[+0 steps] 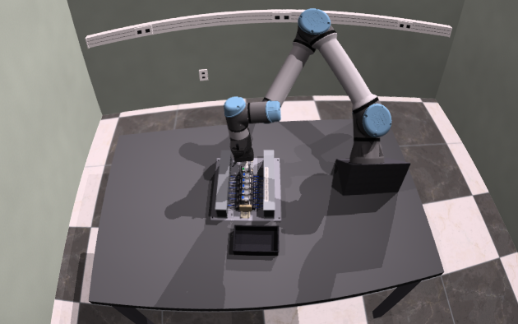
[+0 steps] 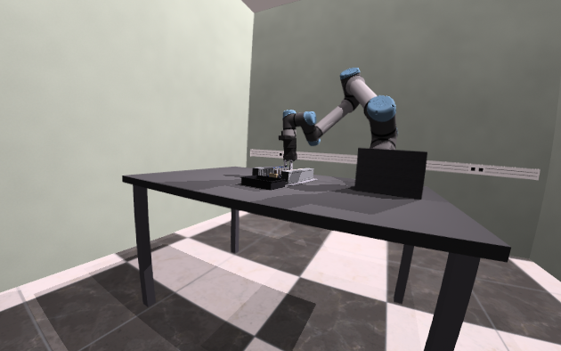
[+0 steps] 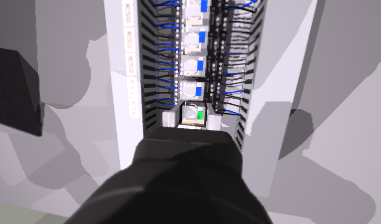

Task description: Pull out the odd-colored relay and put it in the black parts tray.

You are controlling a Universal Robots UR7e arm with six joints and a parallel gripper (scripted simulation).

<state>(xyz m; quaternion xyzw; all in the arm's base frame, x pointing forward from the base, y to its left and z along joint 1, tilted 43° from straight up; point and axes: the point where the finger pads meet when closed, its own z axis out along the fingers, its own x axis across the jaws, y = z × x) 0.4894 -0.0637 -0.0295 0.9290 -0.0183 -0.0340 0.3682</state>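
Note:
The relay with the green button (image 1: 243,168) (image 3: 193,113) is at the back end of the relay row, farthest from the tray. The other relays in the row have blue buttons. My gripper (image 1: 246,164) (image 3: 194,109) points down and is shut on the green-button relay, one finger on each side. The relay is in line with the row; whether it is raised from its socket I cannot tell. The relay panel (image 1: 269,159) (image 3: 271,100) looks flat on the table. The black parts tray (image 1: 256,252) (image 2: 254,182) is empty, just in front of the panel.
Tall grey wiring ducts run along both sides of the relay row, with blue and black wires between. A tan block (image 1: 245,208) stands at the row's front end. The black box (image 1: 372,178) (image 2: 389,174) by the arm's base stands to the right on the table (image 1: 156,267).

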